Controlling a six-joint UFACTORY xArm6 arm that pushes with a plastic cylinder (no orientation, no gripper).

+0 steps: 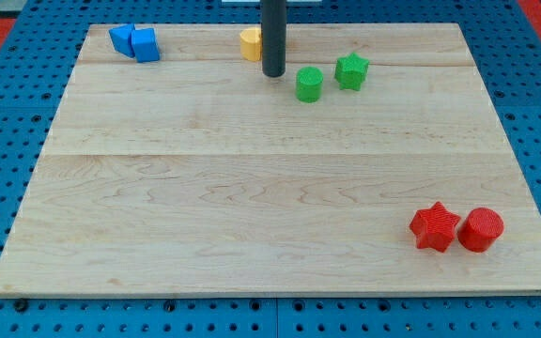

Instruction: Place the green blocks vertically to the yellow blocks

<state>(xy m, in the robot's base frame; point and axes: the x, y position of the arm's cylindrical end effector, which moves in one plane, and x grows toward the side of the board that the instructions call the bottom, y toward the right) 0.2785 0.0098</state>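
We find no readable text, label, brand, number or sign anywhere in this view.
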